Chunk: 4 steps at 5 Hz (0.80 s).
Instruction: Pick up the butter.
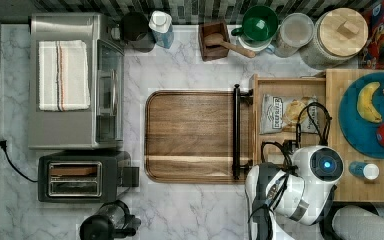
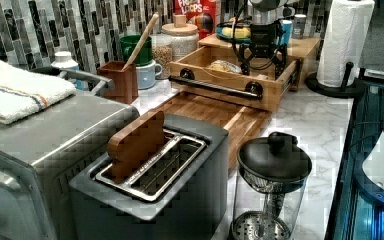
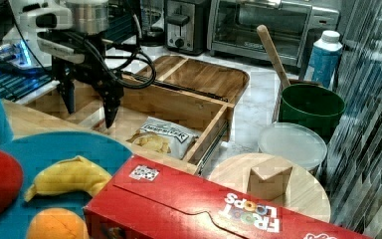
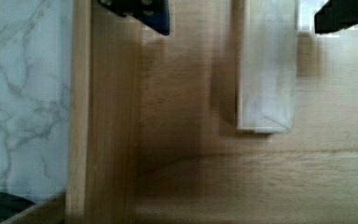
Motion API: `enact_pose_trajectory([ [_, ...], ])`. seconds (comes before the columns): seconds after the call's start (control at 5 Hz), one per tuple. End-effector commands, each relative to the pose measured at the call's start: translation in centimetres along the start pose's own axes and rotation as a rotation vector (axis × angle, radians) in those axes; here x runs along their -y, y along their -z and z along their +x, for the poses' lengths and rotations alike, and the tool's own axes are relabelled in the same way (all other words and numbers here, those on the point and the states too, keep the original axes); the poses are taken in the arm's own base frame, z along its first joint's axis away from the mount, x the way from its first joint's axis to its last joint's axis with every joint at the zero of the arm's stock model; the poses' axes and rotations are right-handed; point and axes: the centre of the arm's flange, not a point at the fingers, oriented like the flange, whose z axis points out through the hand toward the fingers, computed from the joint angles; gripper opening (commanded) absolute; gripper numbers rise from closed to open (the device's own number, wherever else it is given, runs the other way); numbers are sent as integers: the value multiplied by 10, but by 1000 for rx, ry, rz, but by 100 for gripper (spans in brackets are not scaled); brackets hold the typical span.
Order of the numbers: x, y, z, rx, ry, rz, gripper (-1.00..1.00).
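Observation:
The butter (image 4: 265, 70) is a pale cream stick lying on the wooden floor of an open drawer (image 4: 191, 177). In the wrist view my gripper (image 4: 241, 25) is open, its two dark fingertips standing on either side of the stick's end, which lies nearer to one finger. The fingers touch nothing. In the right view the gripper (image 3: 90, 107) points down into the left end of the drawer (image 3: 179, 107), beside the snack bag (image 3: 161, 137). The left view has the gripper (image 2: 262, 62) over the drawer (image 2: 230, 75). From the top view the arm (image 1: 310, 180) covers the butter.
A printed snack bag (image 1: 285, 114) lies in the drawer's other part. The drawer's black handle bar (image 1: 236, 131) faces a wooden tray (image 1: 190, 135). A blue plate with fruit (image 1: 375, 115) and a small bottle (image 1: 364, 170) sit on the drawer's cabinet top. Toaster (image 1: 82, 176) and oven (image 1: 72, 80) stand beyond.

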Motion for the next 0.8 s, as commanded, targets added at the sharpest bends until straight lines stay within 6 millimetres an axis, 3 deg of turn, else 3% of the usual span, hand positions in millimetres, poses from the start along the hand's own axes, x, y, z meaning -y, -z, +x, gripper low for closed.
enact_pose_trajectory([
  [0.2, 9, 18, 6, -94, -50, 89, -100],
  [0.8, 18, 33, -4, -62, 0, 132, -100],
])
